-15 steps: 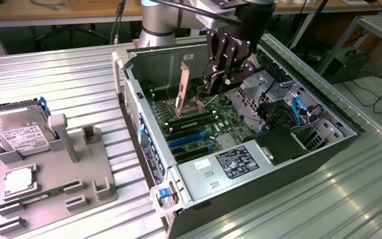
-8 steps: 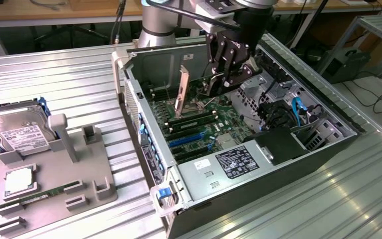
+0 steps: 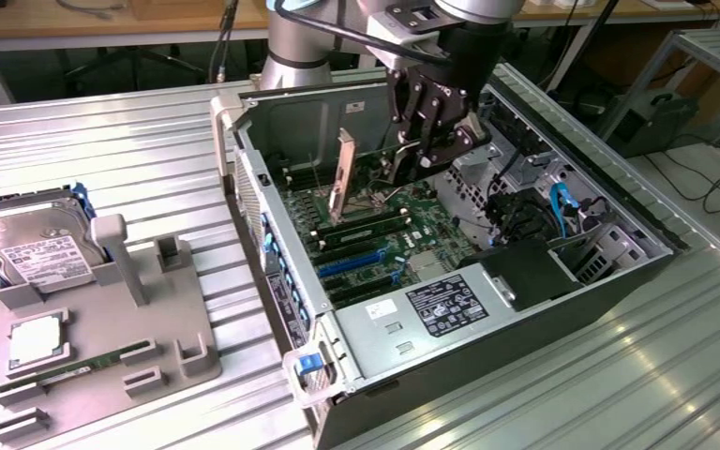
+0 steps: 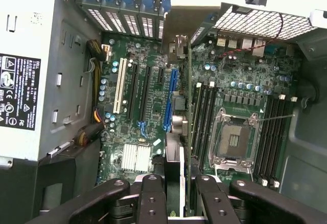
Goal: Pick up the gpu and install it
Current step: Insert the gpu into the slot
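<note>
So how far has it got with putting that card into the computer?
Picking up looks done: the claw grips the gpu edge-on, hanging inside the open computer case. In hand now is lining it up over the motherboard; the wrist view looks along the card's edge toward the blue slot. Seating it remains: it isn't pressed into any slot yet.

Arm reached down from above, wrist bent downward, gripper pointed down, fingers clamped partway closed.
</note>
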`<control>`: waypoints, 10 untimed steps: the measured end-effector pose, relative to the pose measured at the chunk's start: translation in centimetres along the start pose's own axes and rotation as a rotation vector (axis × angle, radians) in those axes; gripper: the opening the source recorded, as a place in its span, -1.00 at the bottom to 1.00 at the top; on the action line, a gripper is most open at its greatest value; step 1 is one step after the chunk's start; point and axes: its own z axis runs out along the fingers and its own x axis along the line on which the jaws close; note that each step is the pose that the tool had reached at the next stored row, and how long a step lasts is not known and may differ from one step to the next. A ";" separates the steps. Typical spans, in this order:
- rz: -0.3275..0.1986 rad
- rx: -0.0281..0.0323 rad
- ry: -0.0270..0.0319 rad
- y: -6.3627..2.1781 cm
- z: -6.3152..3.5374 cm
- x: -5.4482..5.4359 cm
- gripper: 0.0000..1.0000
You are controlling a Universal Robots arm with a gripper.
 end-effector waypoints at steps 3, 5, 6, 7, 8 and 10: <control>0.000 0.0001 -0.0008 0.00 0.21 0.0 -0.45; 0.000 0.0002 -0.0015 -0.01 0.35 0.0 -0.45; 0.000 0.0003 -0.0019 -0.01 0.43 0.0 -0.45; 0.000 0.0004 -0.0023 -0.01 0.55 0.0 -0.45; 0.000 0.0003 -0.0024 -0.01 0.66 0.0 -0.45; 0.000 0.0004 -0.0029 -0.01 0.84 0.0 -0.45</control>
